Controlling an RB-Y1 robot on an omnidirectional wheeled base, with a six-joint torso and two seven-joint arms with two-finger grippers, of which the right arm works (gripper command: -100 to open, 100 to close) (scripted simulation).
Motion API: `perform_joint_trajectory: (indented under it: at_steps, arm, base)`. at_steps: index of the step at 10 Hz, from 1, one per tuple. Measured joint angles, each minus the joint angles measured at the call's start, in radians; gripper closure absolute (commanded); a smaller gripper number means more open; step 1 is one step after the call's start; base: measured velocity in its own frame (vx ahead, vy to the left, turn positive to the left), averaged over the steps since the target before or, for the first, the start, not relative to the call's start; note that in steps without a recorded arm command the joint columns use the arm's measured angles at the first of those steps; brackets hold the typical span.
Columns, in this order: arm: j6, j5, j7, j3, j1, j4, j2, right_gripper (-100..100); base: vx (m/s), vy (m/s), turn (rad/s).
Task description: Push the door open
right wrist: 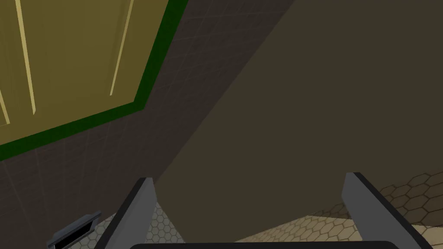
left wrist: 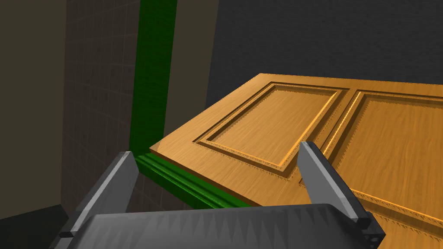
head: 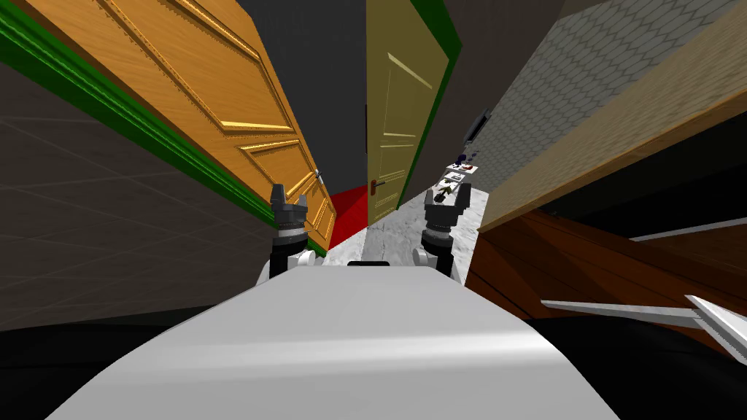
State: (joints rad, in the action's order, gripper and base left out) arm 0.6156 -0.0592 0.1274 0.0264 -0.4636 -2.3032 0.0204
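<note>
Narrow passage with dark walls. A big orange panelled door (head: 219, 109) runs along my left in a green frame (head: 146, 138). An olive door (head: 397, 124) stands farther ahead, with a pale marbled strip (head: 394, 240) running between the two. Left gripper (head: 286, 198) is raised just beside the orange door, pointing at its panels, jaws spread; I cannot tell whether it touches. Right gripper (head: 446, 195) is raised over the marbled strip, jaws spread wide.

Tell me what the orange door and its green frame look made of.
The orange door looks like wood, with streaky grain across its recessed panels and a slightly glossy, varnished sheen. The green frame: material unclear; flat, uniform green with moulded ridges, probably painted trim, no grain showing.
</note>
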Motion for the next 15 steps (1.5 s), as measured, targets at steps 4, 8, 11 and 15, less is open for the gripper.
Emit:
perform_joint_trajectory:
  at_steps: [4, 8, 11, 15]
  arm:
    - [-0.003, -0.016, 0.023, 0.011, 0.056, 0.094, 0.012, -100]
    - [-0.003, -0.033, 0.054, 0.020, 0.122, 0.205, 0.027, -100]
    - [-0.002, -0.042, 0.072, 0.024, 0.163, 0.281, 0.036, -100]
    - [-0.002, -0.062, 0.097, 0.038, 0.225, 0.387, 0.043, -100]
  base:
    - [0.049, -0.031, 0.030]
    - [0.062, -0.039, 0.031]
    - [0.046, -0.032, 0.030]
    - [0.051, -0.035, 0.028]
